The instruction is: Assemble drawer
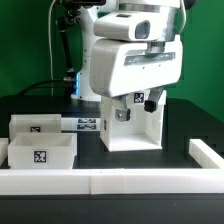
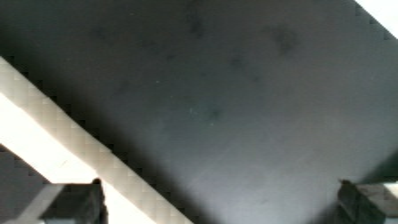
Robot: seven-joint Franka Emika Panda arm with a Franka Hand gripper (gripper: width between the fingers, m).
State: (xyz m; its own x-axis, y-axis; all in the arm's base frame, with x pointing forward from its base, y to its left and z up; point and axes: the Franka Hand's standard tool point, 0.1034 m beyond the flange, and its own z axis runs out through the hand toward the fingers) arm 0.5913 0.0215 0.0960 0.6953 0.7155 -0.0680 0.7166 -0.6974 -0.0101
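Note:
The white boxy housing [image 1: 132, 128] stands on the black table at the middle, its open side toward the camera. Two small open-top white trays with square tags sit at the exterior view's left, one behind [image 1: 35, 125] and one in front [image 1: 42, 153]. My gripper [image 1: 128, 108] hangs at the housing's top edge, partly hidden by the big white hand. In the wrist view the gripper [image 2: 217, 200] is open and empty, its fingertips [image 2: 71, 200] far apart over the black table. A blurred white band [image 2: 71, 120] crosses that view; I cannot tell which part it is.
A long low white rail [image 1: 110, 181] runs along the table's front and turns back at the exterior view's right [image 1: 207, 155]. The marker board [image 1: 85, 124] lies flat between the back tray and the housing. A green wall stands behind.

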